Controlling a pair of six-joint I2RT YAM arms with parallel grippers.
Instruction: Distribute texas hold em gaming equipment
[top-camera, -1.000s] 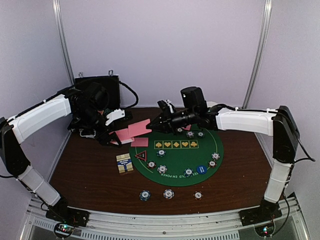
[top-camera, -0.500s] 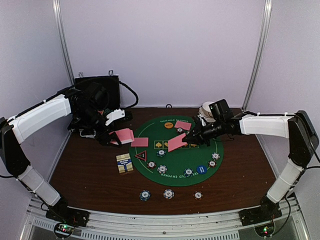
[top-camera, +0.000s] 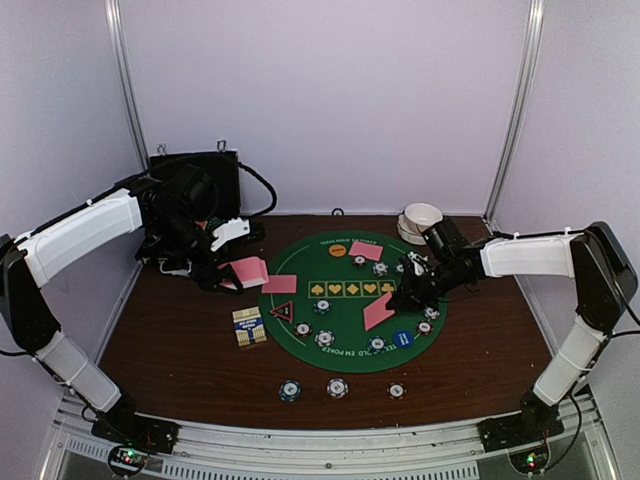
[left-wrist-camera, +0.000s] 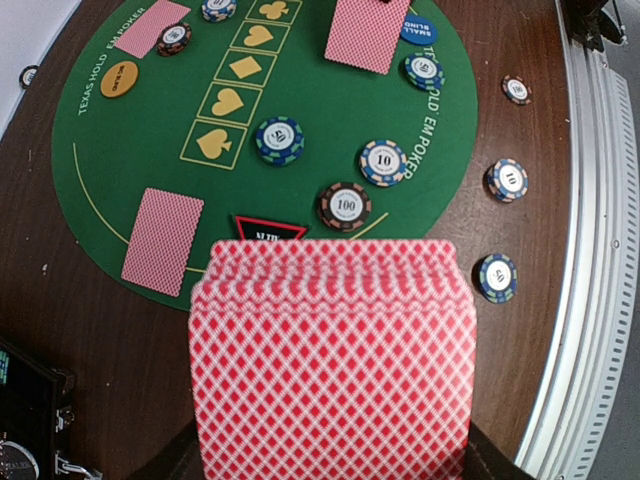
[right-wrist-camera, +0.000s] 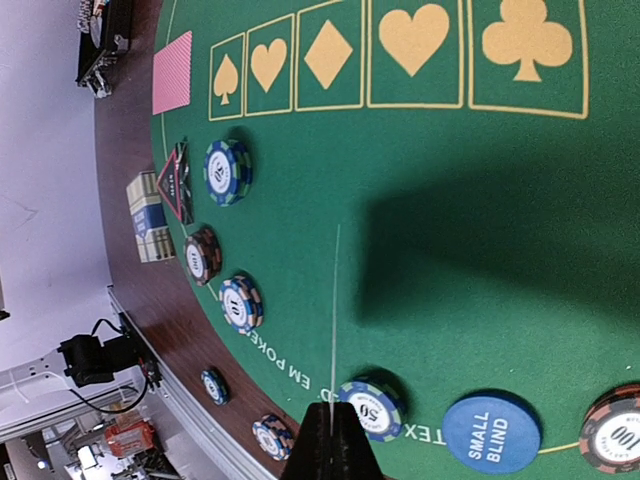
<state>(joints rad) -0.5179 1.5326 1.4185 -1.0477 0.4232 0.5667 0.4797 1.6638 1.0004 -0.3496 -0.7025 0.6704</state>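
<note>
Pinching one card (top-camera: 380, 311), two cards (top-camera: 279, 284) on mat (top-camera: 350, 320), three chips (top-camera: 337, 387) on table (top-camera: 180, 350)

- The fanned pink-backed cards (left-wrist-camera: 330, 360) run off the left wrist view's lower edge and hide most of the triangle marker (left-wrist-camera: 270, 229).
- The right wrist view's corner cuts a 100 chip (right-wrist-camera: 615, 432).
- Seen from above, the chips (top-camera: 337, 387) are too small to read.

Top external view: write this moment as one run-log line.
left jaws: shut on card deck | right jaws: shut on single card over green mat
</note>
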